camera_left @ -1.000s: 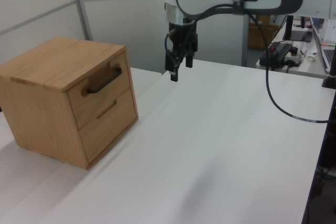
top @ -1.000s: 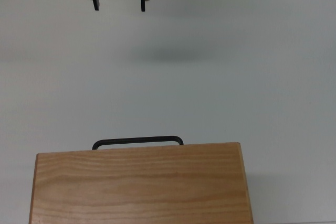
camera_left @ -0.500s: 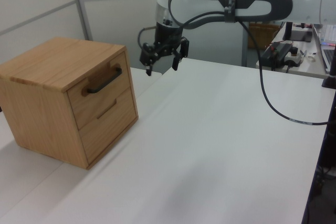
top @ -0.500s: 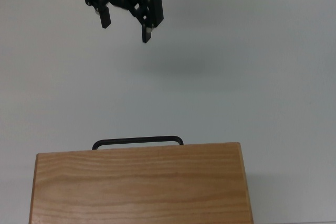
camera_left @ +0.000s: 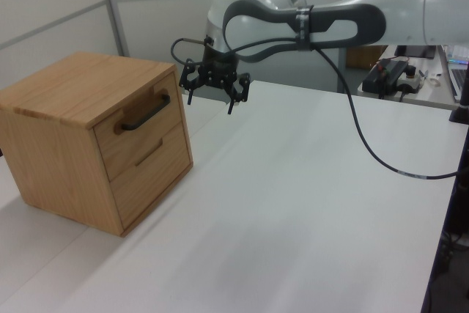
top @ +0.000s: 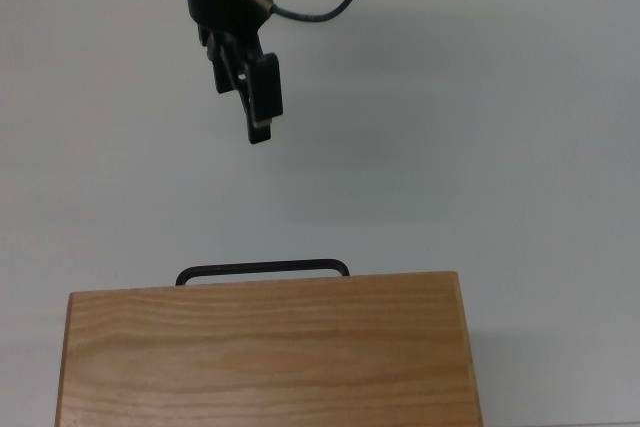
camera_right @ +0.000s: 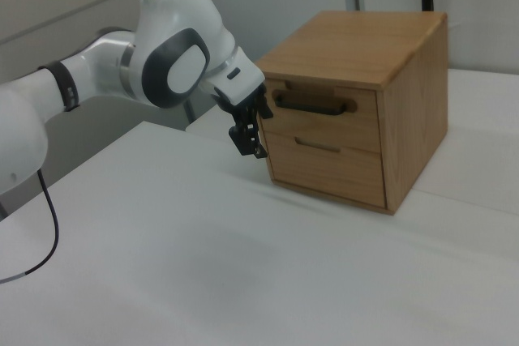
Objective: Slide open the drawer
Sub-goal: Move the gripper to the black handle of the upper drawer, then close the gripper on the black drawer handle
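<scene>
— Any writing or labels?
— None readable. Bare white worktop [camera_left: 308,203]; a black cable [camera_left: 366,148] droops from the arm, nothing blocking.
— The drawer [camera_right: 323,111]?
— Upper front of the wooden cabinet [camera_left: 69,89], shut flush. Its black handle [top: 262,270] runs side to side in the top view, facing the arm.
— The tool [camera_left: 212,100]?
— Fingers [camera_left: 231,105] spread apart, holding nothing, hovering near the handle without touching.

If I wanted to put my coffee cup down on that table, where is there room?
Nearly everywhere: the white table is bare in front of the wooden cabinet and out to the left view's right edge. Avoid the strip between the gripper and the drawer with its black handle.
</scene>
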{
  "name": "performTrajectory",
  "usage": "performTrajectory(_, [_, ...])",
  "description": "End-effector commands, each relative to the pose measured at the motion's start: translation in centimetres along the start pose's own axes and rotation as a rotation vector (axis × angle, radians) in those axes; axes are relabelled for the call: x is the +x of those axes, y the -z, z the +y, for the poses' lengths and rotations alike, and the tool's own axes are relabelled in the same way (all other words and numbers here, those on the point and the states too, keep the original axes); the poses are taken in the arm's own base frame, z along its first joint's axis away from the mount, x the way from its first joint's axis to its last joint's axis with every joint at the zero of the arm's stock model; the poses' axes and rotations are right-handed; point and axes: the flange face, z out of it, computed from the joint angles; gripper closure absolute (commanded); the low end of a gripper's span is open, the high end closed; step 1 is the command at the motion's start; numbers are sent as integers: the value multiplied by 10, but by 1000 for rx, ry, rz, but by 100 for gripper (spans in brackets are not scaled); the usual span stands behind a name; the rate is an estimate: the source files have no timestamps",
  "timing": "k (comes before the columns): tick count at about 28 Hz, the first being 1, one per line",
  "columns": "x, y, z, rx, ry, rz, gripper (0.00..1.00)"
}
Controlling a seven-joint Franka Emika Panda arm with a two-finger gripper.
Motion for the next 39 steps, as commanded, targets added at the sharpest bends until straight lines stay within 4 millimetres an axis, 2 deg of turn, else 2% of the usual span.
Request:
performTrajectory(1, [6,-8,-16,30,-141,24,0])
performTrajectory(9, [12,-21,-41,104,-199,43,1])
performTrajectory(17, [3,-46,-64,189,-172,86,3])
performTrajectory(21, [8,-54,-73,221,-186,121,6])
performTrajectory(30, [10,-75,-79,213,-183,134,14])
performTrajectory(39, [-1,-89,-85,209,-190,142,28])
